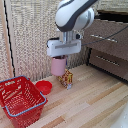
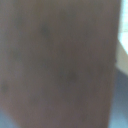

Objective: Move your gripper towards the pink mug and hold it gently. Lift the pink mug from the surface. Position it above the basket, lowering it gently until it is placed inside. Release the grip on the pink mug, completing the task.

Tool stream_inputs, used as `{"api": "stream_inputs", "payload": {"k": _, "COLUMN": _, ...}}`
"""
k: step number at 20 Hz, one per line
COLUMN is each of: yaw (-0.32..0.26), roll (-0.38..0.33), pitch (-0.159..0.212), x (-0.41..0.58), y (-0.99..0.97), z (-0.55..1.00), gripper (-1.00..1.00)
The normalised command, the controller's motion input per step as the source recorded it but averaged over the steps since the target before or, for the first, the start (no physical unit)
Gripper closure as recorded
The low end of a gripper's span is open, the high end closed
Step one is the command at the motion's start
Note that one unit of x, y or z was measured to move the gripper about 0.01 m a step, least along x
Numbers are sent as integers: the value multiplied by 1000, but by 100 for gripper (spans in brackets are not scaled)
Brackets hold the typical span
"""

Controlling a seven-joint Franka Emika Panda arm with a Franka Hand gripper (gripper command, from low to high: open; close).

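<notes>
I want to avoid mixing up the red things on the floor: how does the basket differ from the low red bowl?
The basket is much larger and deeper than the red bowl, which is low and shallow. The basket's walls are open mesh; the bowl looks solid. The basket is boxy with a blue-grey rim; the bowl is round and all red. Both are red and sit on the wooden surface, close together.

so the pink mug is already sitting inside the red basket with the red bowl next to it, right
Not quite. In the exterior view the pink mug hangs under the gripper, raised off the wooden floor, apart from the red basket and not over it. The red bowl does sit beside the basket.
</notes>
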Motion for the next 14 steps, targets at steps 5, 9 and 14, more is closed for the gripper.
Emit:
{"api": "stream_inputs", "payload": {"k": 5, "yaw": 0, "roll": 55, "pitch": 60, "x": 514, "y": 762, "z": 689, "gripper": 100}}
{"api": "stream_inputs", "payload": {"k": 9, "yaw": 0, "roll": 0, "pitch": 61, "x": 449, "y": 848, "z": 541, "gripper": 100}}
{"api": "stream_inputs", "payload": {"k": 14, "yaw": 1, "roll": -13, "pitch": 42, "x": 351, "y": 881, "z": 393, "gripper": 100}}
